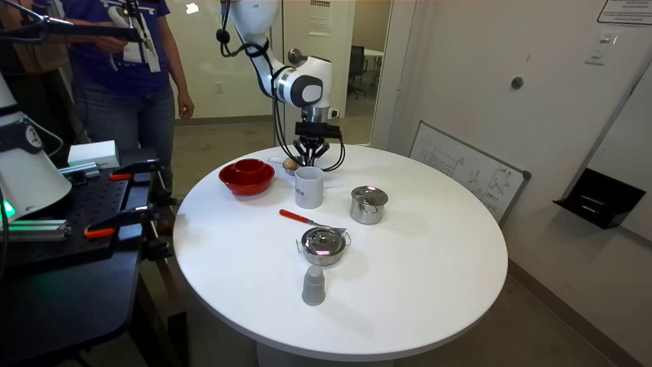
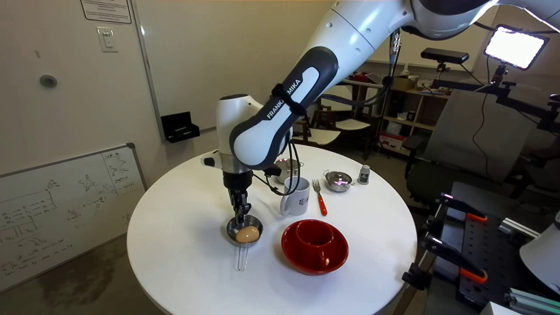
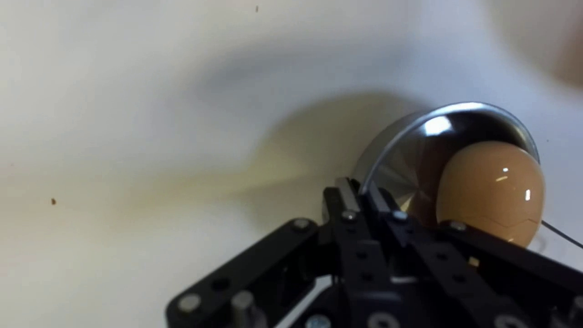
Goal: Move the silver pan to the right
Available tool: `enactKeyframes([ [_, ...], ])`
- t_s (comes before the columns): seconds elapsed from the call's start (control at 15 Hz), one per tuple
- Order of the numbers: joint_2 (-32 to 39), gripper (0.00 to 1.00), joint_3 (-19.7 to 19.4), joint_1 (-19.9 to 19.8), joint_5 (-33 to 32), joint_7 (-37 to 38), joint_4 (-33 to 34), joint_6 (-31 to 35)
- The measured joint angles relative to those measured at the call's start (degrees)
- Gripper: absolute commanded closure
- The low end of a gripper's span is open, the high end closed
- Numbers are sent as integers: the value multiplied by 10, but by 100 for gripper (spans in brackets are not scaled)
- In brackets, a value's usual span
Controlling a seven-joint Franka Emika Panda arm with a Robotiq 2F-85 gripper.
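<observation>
– Silvery-grey shallow metal pan (image 3: 416, 157) in play, near but apart from the round red bowl (image 2: 294, 250), glossy brown egg (image 3: 492, 191) aboard!
– And the black two-finger gripper (image 3: 360, 189)?
– Fingers nearly together, clamped on the pan's rim, one inside, one outside!
– So grasping looks done, shifting next?
– I'd say so: level, gentle, rightward, or that egg might roll.

Glossy pan (image 3: 405, 164), seemingly metal.
</observation>
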Motion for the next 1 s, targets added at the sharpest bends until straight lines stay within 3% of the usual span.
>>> enactKeyframes([
  [0.6, -36, 94, 27, -28, 52, -19, -15, -55],
  [1.0, -94, 94, 41, -46, 90, -19, -85, -46],
])
